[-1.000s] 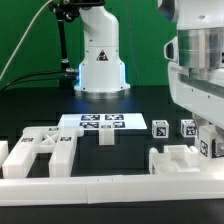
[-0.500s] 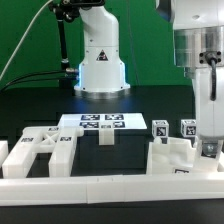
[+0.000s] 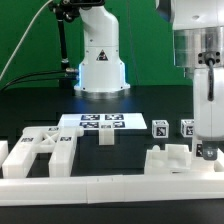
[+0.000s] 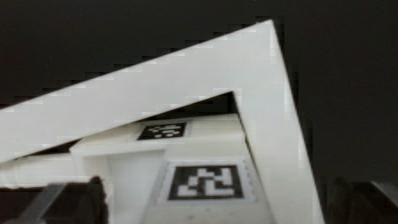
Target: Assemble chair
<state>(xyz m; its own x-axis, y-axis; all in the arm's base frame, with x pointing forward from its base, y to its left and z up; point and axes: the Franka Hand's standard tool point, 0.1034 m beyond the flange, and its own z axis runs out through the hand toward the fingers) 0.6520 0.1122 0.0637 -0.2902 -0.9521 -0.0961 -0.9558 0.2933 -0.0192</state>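
1. My tool hangs straight down, low over the black bench, far out on the exterior view's right.
2. State of the tool: released. In the wrist view the two dark fingers sit wide apart at the picture's edges, with nothing clamped between them.
3. Right under me is a blocky white chair piece, lying low on the bench. My fingertips are down at its end on the exterior view's right.
4. The wrist view shows that same chair piece at the bottom, tucked into the corner of the white rim wall. Two white edges run together to a point, and a black-and-white tag sits between my fingers. A second, smaller tag lies beyond it. I cannot tell whether my fingers touch the plastic.
5. Two small tagged blocks stand just behind that piece, and the nearer one is just beside my tool.
6. The rest of the chair is well apart from me. A barred frame piece with several tags lies flat on the exterior view's left.
7. A short white block stands mid-bench, just in front of the marker board.
8. The low rim wall runs along the front edge, with the chair pieces close behind it.
9. The robot base stands at the back, centre.
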